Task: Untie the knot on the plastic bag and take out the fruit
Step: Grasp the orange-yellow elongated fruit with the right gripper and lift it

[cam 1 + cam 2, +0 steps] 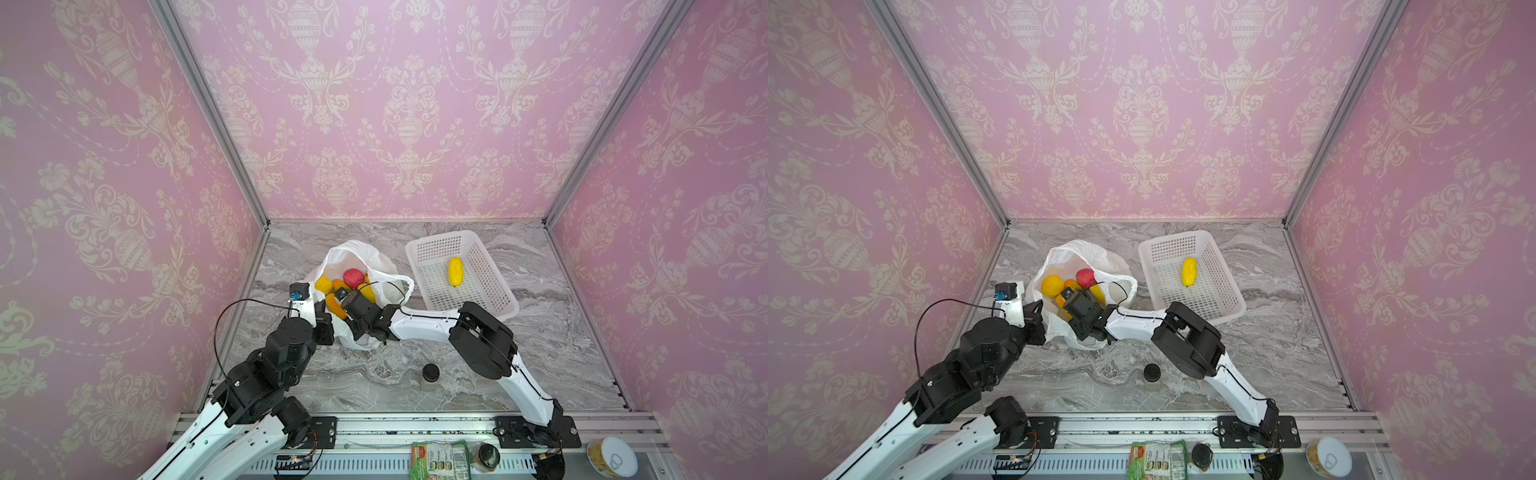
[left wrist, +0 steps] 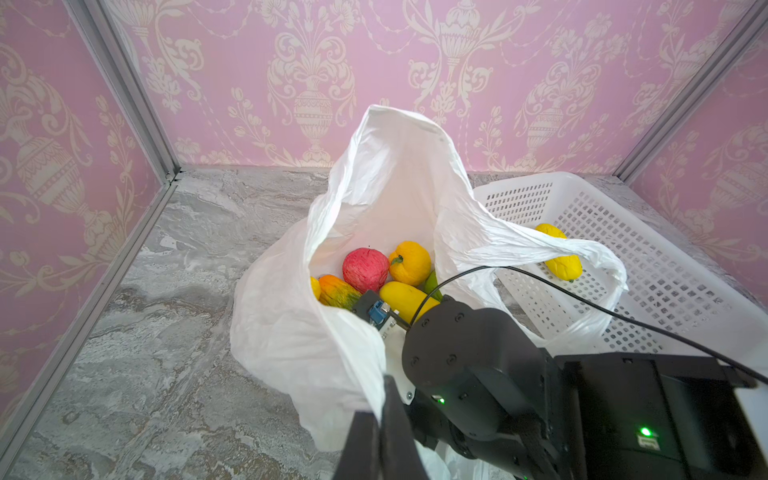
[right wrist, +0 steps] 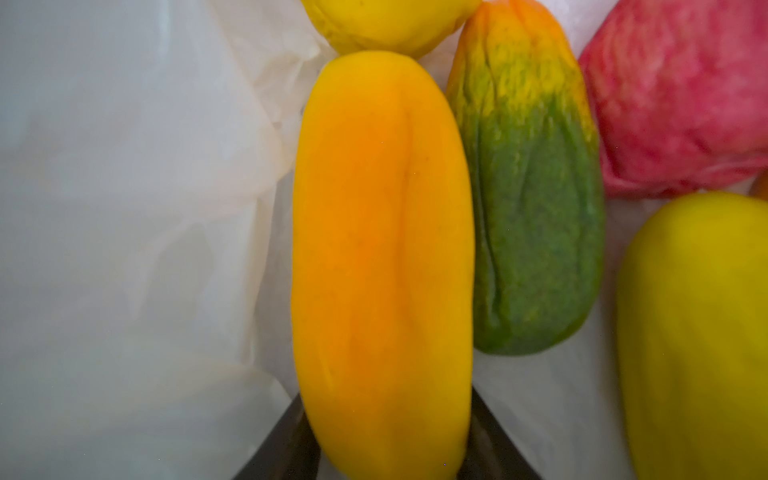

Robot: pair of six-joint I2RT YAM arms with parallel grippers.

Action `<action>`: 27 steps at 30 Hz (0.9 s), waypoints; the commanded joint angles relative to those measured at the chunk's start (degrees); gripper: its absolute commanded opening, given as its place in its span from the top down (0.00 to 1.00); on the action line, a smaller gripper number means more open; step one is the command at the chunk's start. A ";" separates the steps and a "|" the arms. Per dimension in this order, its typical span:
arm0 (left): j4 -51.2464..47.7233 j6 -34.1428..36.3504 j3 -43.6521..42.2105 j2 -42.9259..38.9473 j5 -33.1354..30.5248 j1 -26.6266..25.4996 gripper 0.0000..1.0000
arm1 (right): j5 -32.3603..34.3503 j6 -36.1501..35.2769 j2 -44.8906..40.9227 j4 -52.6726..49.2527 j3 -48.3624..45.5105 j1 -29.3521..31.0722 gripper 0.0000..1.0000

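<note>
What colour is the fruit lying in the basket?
The fruit is yellow, clearest in a top view.

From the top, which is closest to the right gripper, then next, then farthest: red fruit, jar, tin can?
1. Red fruit, in the bag beside the right gripper.
2. Jar, on the table nearer the front.
3. Tin can, past the table's front, far right.

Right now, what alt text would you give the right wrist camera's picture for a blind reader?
An orange-yellow elongated fruit fills the centre, its near end between the right gripper's two dark fingers, inside the white plastic bag. Beside it lie a green-and-orange fruit, a pink-red round fruit and two yellow fruits.
</note>
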 commanded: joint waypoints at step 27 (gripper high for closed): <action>0.44 3.48 -3.70 -2.64 -6.51 0.40 1.00 | -0.02 -4.45 -38.02 19.17 -34.02 0.65 0.82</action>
